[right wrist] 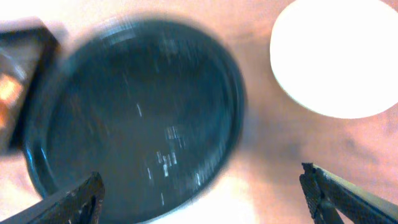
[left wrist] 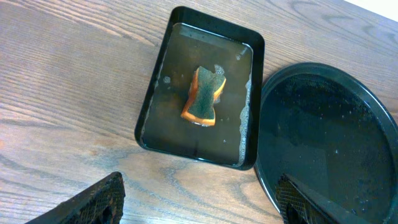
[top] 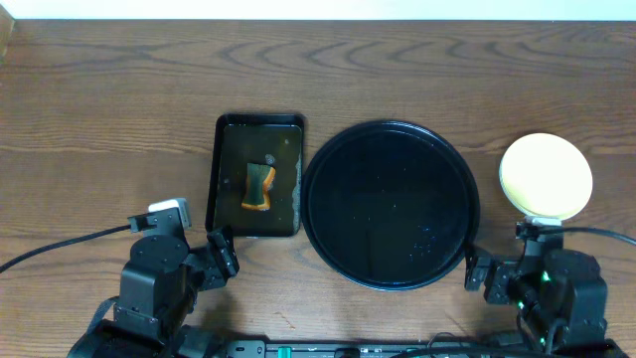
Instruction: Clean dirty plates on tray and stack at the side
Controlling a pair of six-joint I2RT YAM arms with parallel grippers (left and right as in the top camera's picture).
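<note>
Black round tray stands bare, plates sit piled on the surface just right of it, left pincer and right pincer gape empty; stacking judged complete, only parking remains.

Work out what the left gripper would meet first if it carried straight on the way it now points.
Most likely the near rim of the rectangular tray, with the sponge lying in it just beyond. The left gripper, open, aims that way. Depth is unclear: if pitched steeper, it would touch the table first.
</note>
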